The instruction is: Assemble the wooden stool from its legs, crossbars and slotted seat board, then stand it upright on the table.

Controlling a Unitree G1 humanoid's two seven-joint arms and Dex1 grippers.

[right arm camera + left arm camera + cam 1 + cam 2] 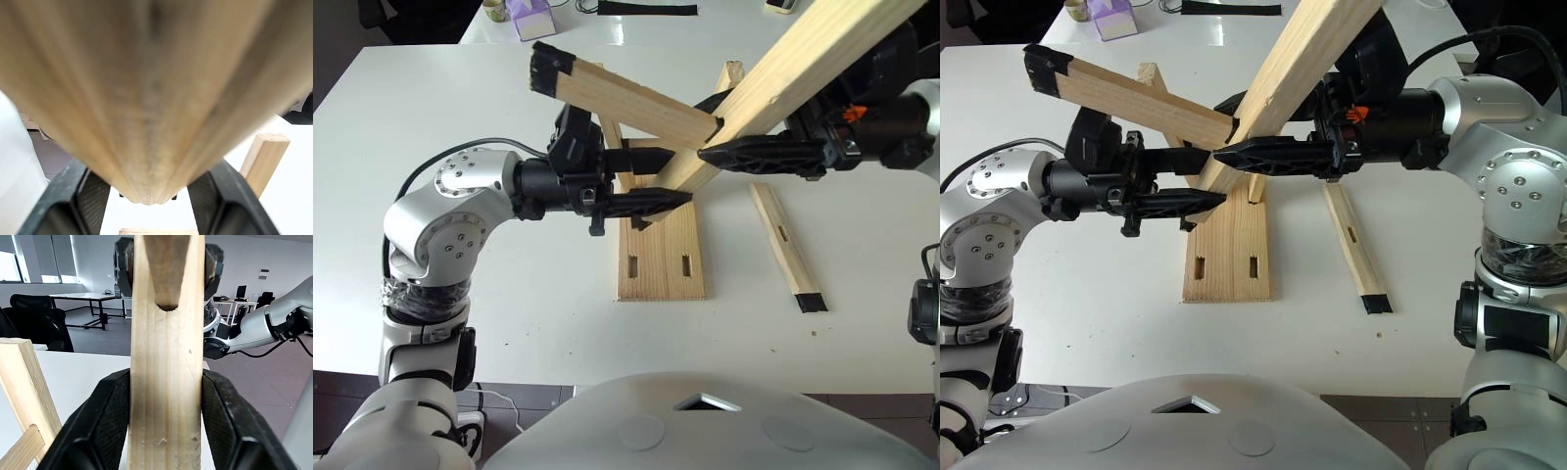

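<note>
White tabletop (460,108) lay below the left gripper (166,421) and right gripper (151,196), both clamped on one wooden leg (822,49), seemingly stiff, light, best gripped mid-length.

**Odds and ends along the far edge, an office beyond**

A purple tissue box (530,17) is sitting at the far edge of the white worktop (431,196), and a pale cup (494,10) is standing just beside it on the left. A flat black strip (646,9) is lying along that same edge, further to the right. A thin dark cable (581,6) is curling between the box and the strip.

In the left wrist view, a black office chair (30,322) is standing near a long desk (80,296) on dark legs. Daylight is coming through tall windows (34,259), and a dark monitor (240,291) is sitting on a distant desk.
</note>
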